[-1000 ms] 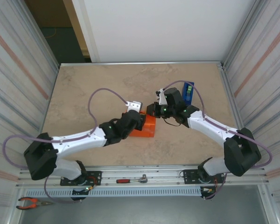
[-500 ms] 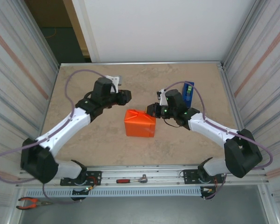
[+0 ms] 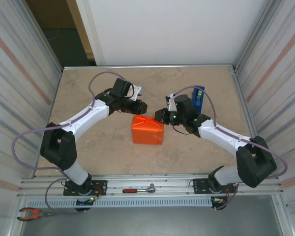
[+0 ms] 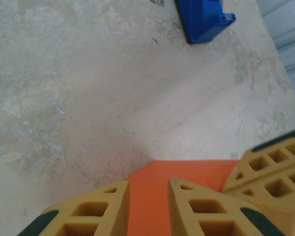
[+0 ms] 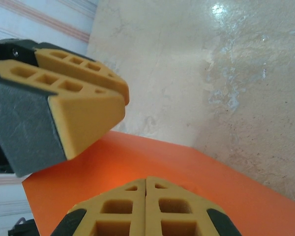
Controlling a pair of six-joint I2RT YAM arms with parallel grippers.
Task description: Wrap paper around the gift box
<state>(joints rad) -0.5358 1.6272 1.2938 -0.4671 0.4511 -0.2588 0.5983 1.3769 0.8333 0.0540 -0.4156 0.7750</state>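
The orange paper [image 3: 147, 131] is folded into a parcel at the table's middle, and the gift box is hidden inside it. My left gripper [image 3: 140, 106] hovers at the parcel's far left corner. In the left wrist view, the left gripper [image 4: 148, 184] is open by a narrow gap, with nothing in it and the orange paper [image 4: 152, 196] below. My right gripper [image 3: 160, 116] is at the parcel's far right corner. The right gripper [image 5: 146, 180] is shut, its tips resting on the paper [image 5: 196, 167], and a left finger [image 5: 86, 115] hangs close by.
A blue tape dispenser [image 3: 198, 96] stands behind the right arm and shows as the blue tape dispenser [image 4: 203, 17] on the stone tabletop [image 3: 88, 98]. Ribbed walls close in both sides. A red-handled tool [image 3: 139, 189] lies on the front rail, pliers [image 3: 32, 213] further left.
My left arm lifted off the parcel's near left side, swung out to the far left, then came in over the parcel's far corner with its jaws narrowing. The right arm stayed put.
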